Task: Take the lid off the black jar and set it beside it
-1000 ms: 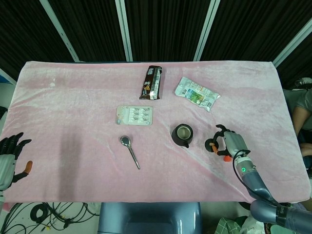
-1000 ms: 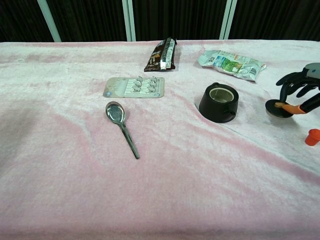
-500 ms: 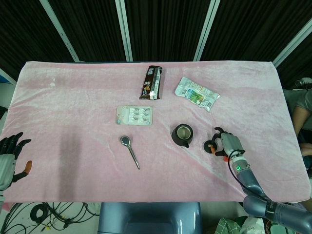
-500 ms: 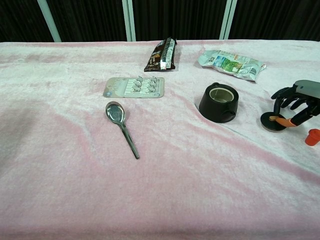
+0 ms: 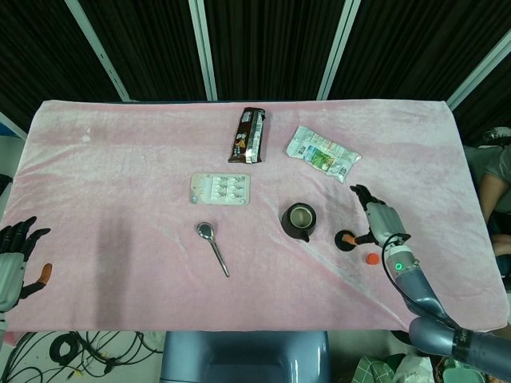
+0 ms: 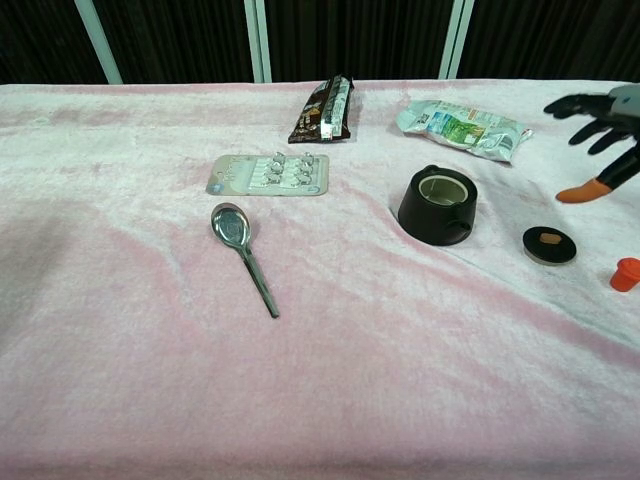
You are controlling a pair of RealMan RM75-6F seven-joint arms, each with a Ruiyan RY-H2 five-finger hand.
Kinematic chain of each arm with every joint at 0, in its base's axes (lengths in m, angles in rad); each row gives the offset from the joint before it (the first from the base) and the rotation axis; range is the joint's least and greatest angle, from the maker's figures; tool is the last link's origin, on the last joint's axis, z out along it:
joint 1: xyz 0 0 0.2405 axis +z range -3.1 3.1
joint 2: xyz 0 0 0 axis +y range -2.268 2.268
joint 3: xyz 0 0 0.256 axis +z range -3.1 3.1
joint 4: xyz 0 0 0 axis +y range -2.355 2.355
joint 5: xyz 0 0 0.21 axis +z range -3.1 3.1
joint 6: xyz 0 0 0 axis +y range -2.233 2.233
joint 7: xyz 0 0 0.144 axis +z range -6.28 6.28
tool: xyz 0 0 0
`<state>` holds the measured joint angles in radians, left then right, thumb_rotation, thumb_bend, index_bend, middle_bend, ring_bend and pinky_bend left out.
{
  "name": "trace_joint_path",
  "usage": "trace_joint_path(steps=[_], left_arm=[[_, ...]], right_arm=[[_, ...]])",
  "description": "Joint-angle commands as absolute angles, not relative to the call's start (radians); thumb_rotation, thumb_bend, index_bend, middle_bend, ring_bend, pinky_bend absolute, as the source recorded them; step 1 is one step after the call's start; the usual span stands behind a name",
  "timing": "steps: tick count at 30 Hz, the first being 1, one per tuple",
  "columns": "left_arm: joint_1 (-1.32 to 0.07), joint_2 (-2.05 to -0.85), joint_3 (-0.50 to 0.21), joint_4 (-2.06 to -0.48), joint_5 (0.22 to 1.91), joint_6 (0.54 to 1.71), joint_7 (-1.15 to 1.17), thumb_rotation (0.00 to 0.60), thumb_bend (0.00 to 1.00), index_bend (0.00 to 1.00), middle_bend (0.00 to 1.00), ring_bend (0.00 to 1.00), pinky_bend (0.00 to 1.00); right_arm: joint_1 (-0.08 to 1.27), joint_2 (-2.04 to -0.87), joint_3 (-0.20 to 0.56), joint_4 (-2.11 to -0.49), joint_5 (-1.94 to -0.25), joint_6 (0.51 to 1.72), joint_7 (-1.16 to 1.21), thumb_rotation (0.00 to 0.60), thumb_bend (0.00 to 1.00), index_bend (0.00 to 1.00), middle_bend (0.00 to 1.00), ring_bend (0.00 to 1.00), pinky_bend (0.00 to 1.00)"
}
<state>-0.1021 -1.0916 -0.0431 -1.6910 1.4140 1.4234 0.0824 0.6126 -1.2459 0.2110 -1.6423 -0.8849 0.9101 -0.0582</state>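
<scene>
The black jar [image 5: 299, 221] [image 6: 437, 205] stands open near the table's middle right, its pale inside showing. Its round black lid [image 5: 345, 240] [image 6: 549, 245] lies flat on the pink cloth just to the right of the jar. My right hand [image 5: 378, 219] [image 6: 601, 118] hovers above and behind the lid with its fingers spread, holding nothing. My left hand [image 5: 16, 255] rests at the table's near left corner, fingers apart and empty, far from the jar; the chest view does not show it.
A small orange cap [image 5: 372, 258] [image 6: 626, 273] sits right of the lid. A spoon [image 6: 243, 254], a blister pack [image 6: 267, 174], a dark snack bar [image 6: 325, 109] and a pale packet [image 6: 462, 127] lie on the pink cloth [image 6: 320, 380].
My right hand has let go of the lid, which now lies on the cloth beside the jar. The hand has lifted up and away with its fingers spread.
</scene>
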Motion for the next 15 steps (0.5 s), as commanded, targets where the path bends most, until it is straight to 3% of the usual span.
trace_joint_path(steps=[1, 8, 13, 15], left_arm=[[-0.102, -1.091, -0.044, -1.691, 1.415, 1.425, 0.082, 0.6, 0.42, 0.18, 0.02, 0.0, 0.02], [-0.098, -1.091, -0.042, -1.692, 1.43, 1.44, 0.084, 0.6, 0.42, 0.18, 0.02, 0.0, 0.02], [-0.094, -1.092, -0.033, -1.687, 1.468, 1.462, 0.097, 0.6, 0.42, 0.17, 0.02, 0.0, 0.02], [-0.094, -1.095, -0.03, -1.683, 1.488, 1.472, 0.101, 0.6, 0.42, 0.18, 0.03, 0.0, 0.02]], right_arm=[[0.535, -1.135, 0.217, -1.754, -1.008, 1.052, -0.048, 0.6, 0.05, 0.0, 0.02, 0.15, 0.16], [0.309, -1.019, 0.067, -1.905, -1.317, 1.354, -0.057, 0.6, 0.05, 0.0, 0.02, 0.14, 0.16], [0.147, -1.098, -0.051, -1.805, -1.53, 1.592, -0.156, 0.6, 0.05, 0.0, 0.02, 0.14, 0.16], [0.113, -1.138, -0.075, -1.739, -1.561, 1.621, -0.16, 0.6, 0.06, 0.0, 0.02, 0.14, 0.16]])
